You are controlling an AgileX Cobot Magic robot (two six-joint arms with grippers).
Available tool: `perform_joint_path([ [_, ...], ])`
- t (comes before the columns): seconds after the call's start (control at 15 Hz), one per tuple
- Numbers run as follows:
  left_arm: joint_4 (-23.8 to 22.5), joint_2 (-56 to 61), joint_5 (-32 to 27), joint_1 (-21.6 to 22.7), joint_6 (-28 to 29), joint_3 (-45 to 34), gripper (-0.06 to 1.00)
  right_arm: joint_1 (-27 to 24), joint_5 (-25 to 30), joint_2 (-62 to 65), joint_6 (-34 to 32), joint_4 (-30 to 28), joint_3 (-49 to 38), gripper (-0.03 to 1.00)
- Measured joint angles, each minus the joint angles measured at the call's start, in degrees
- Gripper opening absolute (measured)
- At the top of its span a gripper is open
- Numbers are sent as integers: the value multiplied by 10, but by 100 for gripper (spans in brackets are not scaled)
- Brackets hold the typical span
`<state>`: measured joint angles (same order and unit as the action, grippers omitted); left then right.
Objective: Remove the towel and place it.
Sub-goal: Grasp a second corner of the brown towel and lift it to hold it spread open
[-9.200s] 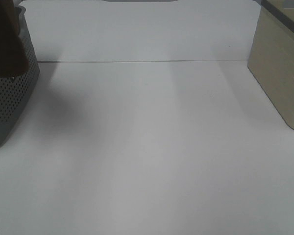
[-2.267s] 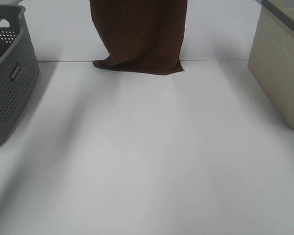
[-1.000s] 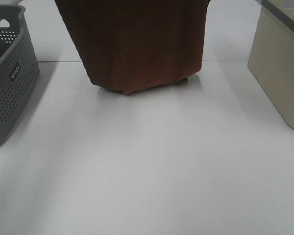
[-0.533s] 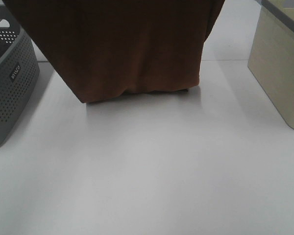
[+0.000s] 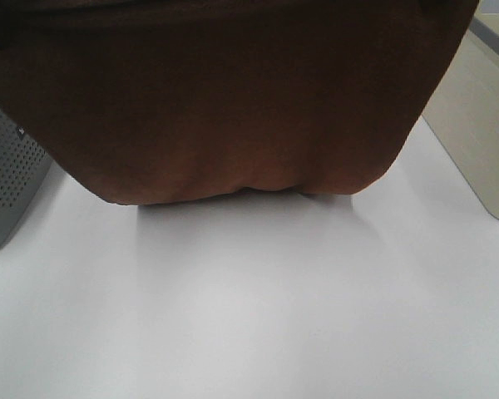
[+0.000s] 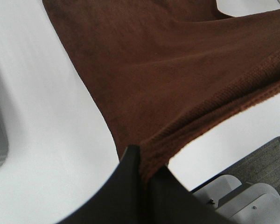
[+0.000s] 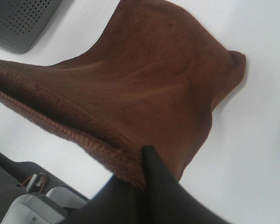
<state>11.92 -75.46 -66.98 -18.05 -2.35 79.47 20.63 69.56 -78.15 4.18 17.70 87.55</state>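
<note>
Left end effector (image 6: 142,161): jaws closed, pinching the stitched hem of the towel (image 6: 168,70) at one end of its upper edge. Right end effector (image 7: 141,163): jaws closed, pinching the same hem at the other end.

The hem runs taut between the two grips. From it the dark reddish-brown cloth falls away in one broad sheet toward the tabletop (image 5: 258,316).

In the high view the towel (image 5: 233,100) fills the far half of the picture from the left edge almost to the right edge. Its lower edge curves down to mid-tabletop with a narrow shadow just under it. Whether that edge rests on the surface or hangs just above it, I cannot tell. In the right wrist view the towel (image 7: 149,84) ends in a rounded lower corner at the white surface.

The grey perforated basket (image 5: 8,191) stands at the left, partly hidden behind the cloth. The beige bin (image 5: 474,141) stands at the right, beside the towel's right side. Neither end effector is visible in the high view.
</note>
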Motion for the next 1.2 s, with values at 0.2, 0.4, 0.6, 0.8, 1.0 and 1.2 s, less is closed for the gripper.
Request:
perform_joint_path([
  [0.2, 20, 34, -1, 0, -18, -53, 0, 0, -2, 48, 0, 26, -80, 1],
  [0.4, 74, 38, -7, 1, -83, -104, 0, -1, -2, 77, -1, 18, -147, 1],
  [0.6, 92, 38, -6, 2, -99, -147, 0, -1, -1, 81, -1, 17, -158, 1],
  [0.8, 94, 38, -4, 2, -100, -158, 0, -1, -1, 81, -1, 21, -158, 1],
  [1.0, 89, 41, -4, 2, -100, -155, 0, -1, -5, 81, 0, 21, -155, 1],
  [1.2, 45, 34, 13, 2, -94, -74, 0, -1, -83, 62, 16, -13, -90, 1],
])
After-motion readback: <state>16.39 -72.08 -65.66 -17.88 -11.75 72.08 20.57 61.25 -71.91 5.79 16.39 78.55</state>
